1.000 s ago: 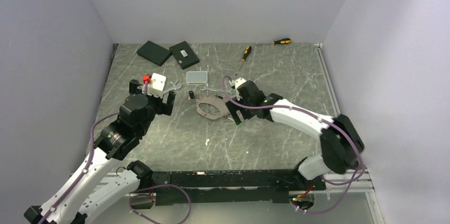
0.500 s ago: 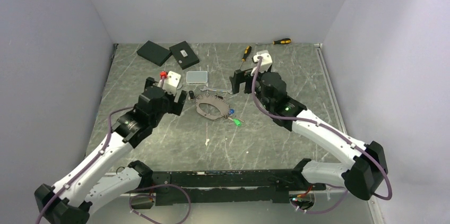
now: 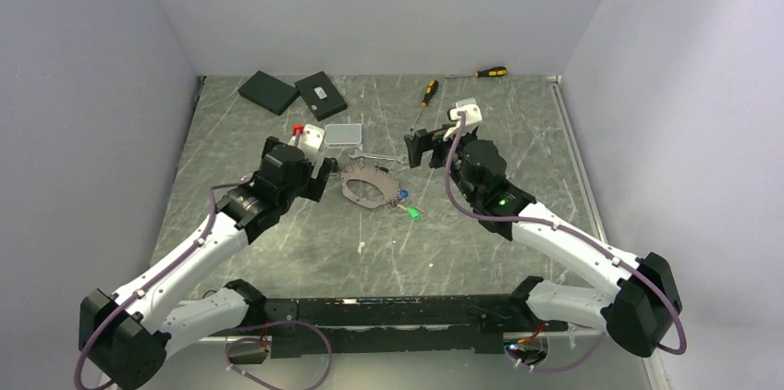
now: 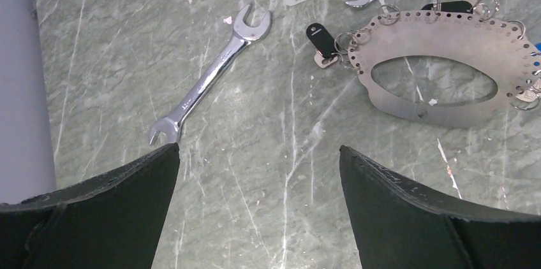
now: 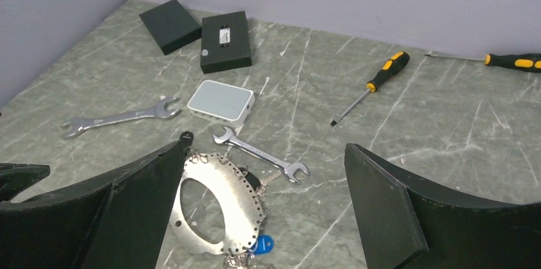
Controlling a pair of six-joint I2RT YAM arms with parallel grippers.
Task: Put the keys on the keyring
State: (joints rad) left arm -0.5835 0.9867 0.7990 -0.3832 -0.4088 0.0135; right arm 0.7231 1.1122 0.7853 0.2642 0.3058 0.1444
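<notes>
Light is even, diffuse and overhead. Shadows round the keyring (image 4: 440,36) are short and soft. The wrench (image 4: 208,78) left of it throws bright specular streaks. Wrist views are sharp at the keyring, but the black fingers (image 4: 96,218) below it are featureless. The top view is softer, and the keys (image 3: 412,213) beside the keyring are barely resolved.

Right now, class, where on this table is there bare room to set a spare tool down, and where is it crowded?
Free: the near strip of table between the keyring and the arm bases, and the right side nearer than the screwdrivers. Crowded: the middle, where keyring, keys, wrenches and white box sit close.
</notes>
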